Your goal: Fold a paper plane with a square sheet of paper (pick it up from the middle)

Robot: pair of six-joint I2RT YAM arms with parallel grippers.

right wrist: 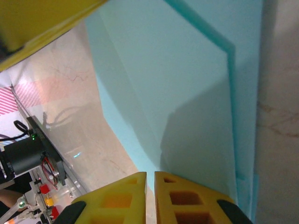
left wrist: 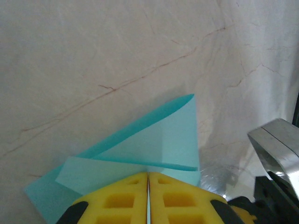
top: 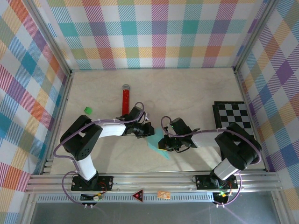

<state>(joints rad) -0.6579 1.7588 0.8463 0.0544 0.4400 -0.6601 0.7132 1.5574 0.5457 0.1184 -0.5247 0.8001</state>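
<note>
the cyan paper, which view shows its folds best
Left wrist: the cyan paper shows its pointed tip and overlapping folded layers. Right wrist gives a very close look at flat layers and one edge. Top external shows it as a small, partly covered cyan patch.

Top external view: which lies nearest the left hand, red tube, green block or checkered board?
The red silver-capped tube, ending beside the left hand; the small green block lies farther left, the black-and-white checkered board far right.
</note>
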